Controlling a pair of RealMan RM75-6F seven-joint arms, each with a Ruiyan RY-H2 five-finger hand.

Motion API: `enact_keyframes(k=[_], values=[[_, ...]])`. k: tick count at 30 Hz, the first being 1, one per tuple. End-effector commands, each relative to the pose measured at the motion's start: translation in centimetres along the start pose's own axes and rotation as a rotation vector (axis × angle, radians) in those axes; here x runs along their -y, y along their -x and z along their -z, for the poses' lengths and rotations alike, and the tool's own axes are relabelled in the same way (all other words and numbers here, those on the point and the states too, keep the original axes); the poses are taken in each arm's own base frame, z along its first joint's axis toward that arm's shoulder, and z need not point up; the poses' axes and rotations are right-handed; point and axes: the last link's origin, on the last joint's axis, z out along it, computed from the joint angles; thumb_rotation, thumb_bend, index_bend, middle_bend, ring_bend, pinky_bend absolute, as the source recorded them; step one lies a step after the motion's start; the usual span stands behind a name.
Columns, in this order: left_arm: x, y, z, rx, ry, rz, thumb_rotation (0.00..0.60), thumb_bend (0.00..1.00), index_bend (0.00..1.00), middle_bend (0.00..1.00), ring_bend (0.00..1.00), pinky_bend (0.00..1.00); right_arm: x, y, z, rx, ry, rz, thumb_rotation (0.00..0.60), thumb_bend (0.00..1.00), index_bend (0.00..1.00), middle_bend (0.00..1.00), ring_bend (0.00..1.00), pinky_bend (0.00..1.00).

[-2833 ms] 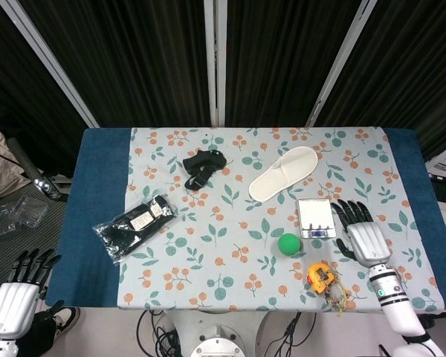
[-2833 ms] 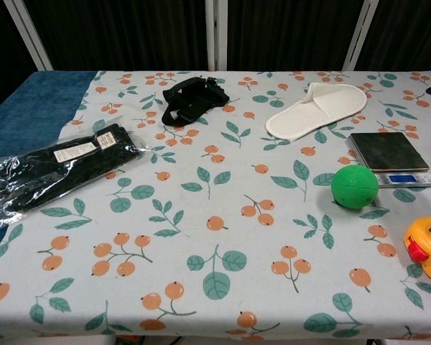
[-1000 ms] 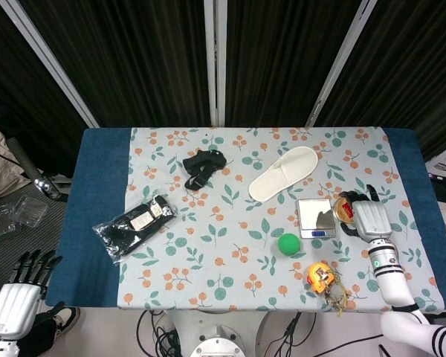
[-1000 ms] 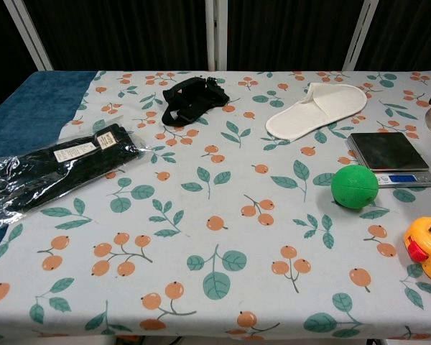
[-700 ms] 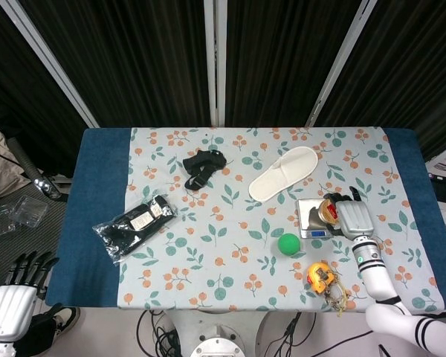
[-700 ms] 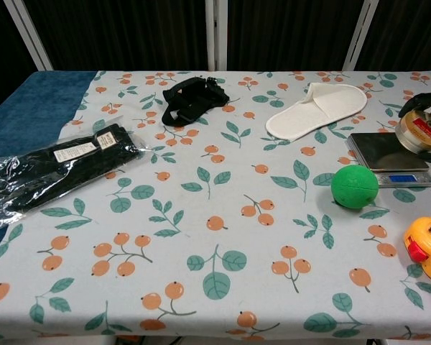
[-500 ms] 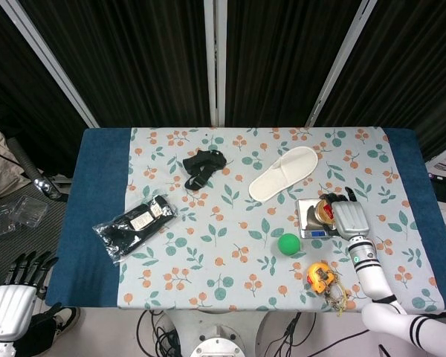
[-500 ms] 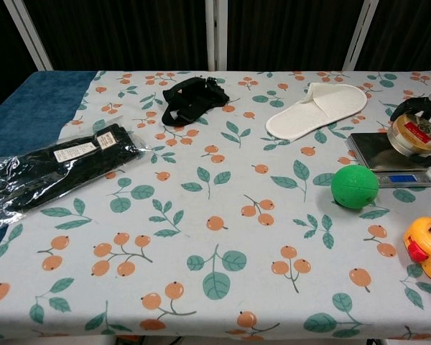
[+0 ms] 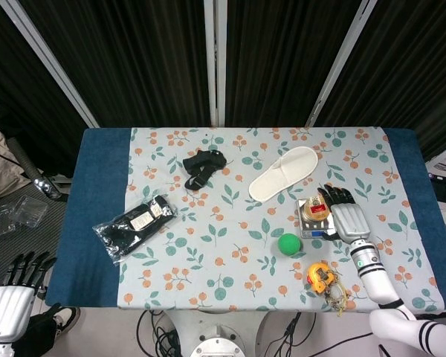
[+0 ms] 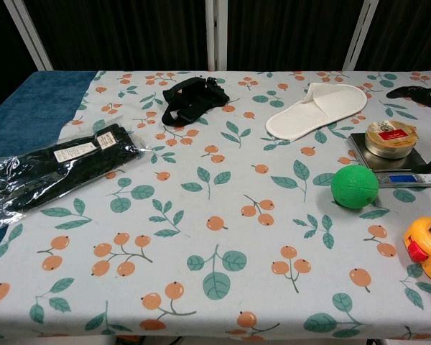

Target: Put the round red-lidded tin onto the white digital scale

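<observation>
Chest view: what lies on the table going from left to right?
Black packet in plastic → black strap → white slipper → green ball → tin on the scale → yellow tape measure.

The round red-lidded tin point(image 10: 391, 139) sits on the white digital scale point(image 10: 392, 164), with a green ball point(image 10: 354, 187) at its 7 o'clock.

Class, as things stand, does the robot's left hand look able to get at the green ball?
Probably not easily. The left hand hangs off the table's near-left corner, while the green ball lies far across by the scale, next to the right hand.
</observation>
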Motion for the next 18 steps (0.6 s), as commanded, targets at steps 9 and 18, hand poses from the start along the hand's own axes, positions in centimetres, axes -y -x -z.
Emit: enact_keyframes(k=[9, 18], values=[[-0.4, -0.4, -0.1, -0.03, 0.009, 0.01, 0.6, 0.1, 0.16, 0.09, 0.0, 0.02, -9.0, -2.2, 14.3, -0.259, 0.181, -0.038, 0.6, 0.02, 0.0, 0.0, 0.0, 0.0], [-0.9, -0.6, -1.0, -0.033, 0.041, -0.004, 0.6, 0.1, 0.16, 0.09, 0.0, 0.02, -12.9, -1.8, 20.0, -0.379, 0.31, -0.081, 0.6, 0.02, 0.0, 0.0, 0.0, 0.0]])
